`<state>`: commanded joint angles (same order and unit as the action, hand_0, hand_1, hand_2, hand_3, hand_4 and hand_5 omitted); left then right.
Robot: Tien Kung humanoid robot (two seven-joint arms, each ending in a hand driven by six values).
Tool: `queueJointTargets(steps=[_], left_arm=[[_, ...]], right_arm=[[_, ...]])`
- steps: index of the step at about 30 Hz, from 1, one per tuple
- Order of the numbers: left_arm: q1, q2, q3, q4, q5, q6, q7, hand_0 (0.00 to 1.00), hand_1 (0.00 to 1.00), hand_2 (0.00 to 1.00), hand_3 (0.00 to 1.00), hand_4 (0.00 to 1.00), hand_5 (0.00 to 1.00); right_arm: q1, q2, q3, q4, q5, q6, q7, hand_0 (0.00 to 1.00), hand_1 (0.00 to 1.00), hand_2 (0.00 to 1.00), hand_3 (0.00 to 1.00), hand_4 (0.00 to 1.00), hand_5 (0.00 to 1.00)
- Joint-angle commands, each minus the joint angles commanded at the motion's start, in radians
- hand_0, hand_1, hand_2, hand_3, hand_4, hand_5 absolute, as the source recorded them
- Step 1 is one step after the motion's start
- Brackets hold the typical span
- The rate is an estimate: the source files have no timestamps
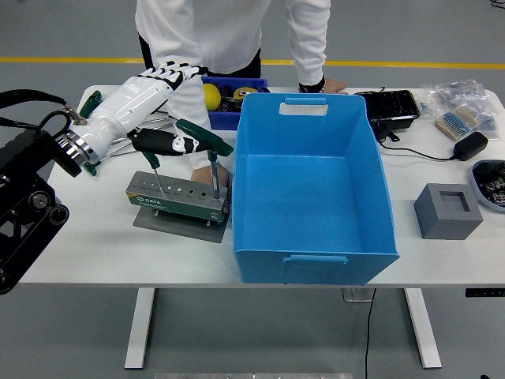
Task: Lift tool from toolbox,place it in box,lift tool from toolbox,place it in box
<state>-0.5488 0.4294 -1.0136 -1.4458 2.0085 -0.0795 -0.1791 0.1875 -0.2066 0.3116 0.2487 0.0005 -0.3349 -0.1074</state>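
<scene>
Left hand (162, 103) above SATA toolbox (178, 197)

Setting: robotics test workshop or lab bay on an industrial floor.

Evidence: grey sealed floor crossed by a yellow line (410, 64); white tabletop (102, 253) on a metal leg frame; green T-handle hex keys (118, 118) loose and standing in a grey drilled tool stand (177, 197); large blue plastic bin (312, 185); small blue parts tray (225, 99) holding a yellow ball and tape measure; black power adapter (471, 145) with cable; bagged brushes (461, 106); grey foam block (447, 211); person in white long sleeves (225, 35) standing at far side.
</scene>
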Motion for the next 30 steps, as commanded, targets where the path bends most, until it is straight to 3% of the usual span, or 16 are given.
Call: queueJointTargets(steps=[5,6,11,12,17,18,23,24,29,30], left_arm=[[-0.088,0.009,0.127,0.037,0.043,-0.041,0.003,0.998,0.998,0.998,0.998,0.998,0.568],[-0.102,0.006,0.144,0.051,0.047,-0.042,-0.002,0.998,0.998,0.998,0.998,0.998,0.526],[-0.161,-0.011,0.205,0.138,0.059,-0.037,-0.026,0.998,0.998,0.998,0.998,0.998,0.526],[-0.172,-0.014,0.216,0.156,0.059,-0.036,-0.032,0.998,0.998,0.998,0.957,0.998,0.514],[-0.21,-0.033,0.239,0.243,0.032,0.031,-0.103,0.998,0.998,0.998,0.957,0.998,0.514],[-0.214,-0.037,0.239,0.257,0.03,0.041,-0.11,0.906,0.857,0.877,0.783,0.998,0.486],[-0.243,-0.057,0.25,0.325,0.031,0.059,-0.122,0.906,0.857,0.877,0.783,0.998,0.486],[-0.249,-0.06,0.256,0.336,0.033,0.056,-0.12,0.763,0.684,0.694,0.705,0.998,0.493],[-0.274,-0.074,0.295,0.387,0.045,0.04,-0.105,0.763,0.684,0.694,0.705,0.998,0.493],[-0.276,-0.077,0.3,0.394,0.047,0.039,-0.103,0.712,0.628,0.658,0.688,0.998,0.491]], right_arm=[[0.002,0.0,0.001,0.0,0.0,-0.002,-0.001,0.678,0.647,0.713,0.555,0.785,0.721],[0.003,0.0,0.002,0.0,-0.001,-0.002,-0.001,0.679,0.648,0.712,0.555,0.785,0.721],[0.004,0.0,0.007,0.001,-0.012,-0.002,-0.005,0.679,0.648,0.712,0.555,0.785,0.721],[0.005,-0.001,0.009,0.001,-0.015,-0.002,-0.006,0.679,0.648,0.712,0.556,0.785,0.721],[0.006,-0.002,0.011,0.002,-0.018,-0.002,-0.007,0.679,0.648,0.712,0.556,0.785,0.721],[0.007,-0.002,0.011,0.002,-0.018,-0.002,-0.007,0.68,0.648,0.711,0.556,0.786,0.721],[0.009,-0.003,0.011,0.002,-0.019,-0.003,-0.007,0.68,0.648,0.711,0.556,0.786,0.721],[0.009,-0.003,0.012,0.002,-0.02,-0.003,-0.008,0.68,0.647,0.711,0.556,0.786,0.72],[0.009,-0.003,0.013,0.003,-0.022,-0.003,-0.009,0.68,0.647,0.711,0.556,0.786,0.72],[0.009,-0.003,0.014,0.003,-0.024,-0.003,-0.009,0.68,0.647,0.711,0.557,0.787,0.718]])
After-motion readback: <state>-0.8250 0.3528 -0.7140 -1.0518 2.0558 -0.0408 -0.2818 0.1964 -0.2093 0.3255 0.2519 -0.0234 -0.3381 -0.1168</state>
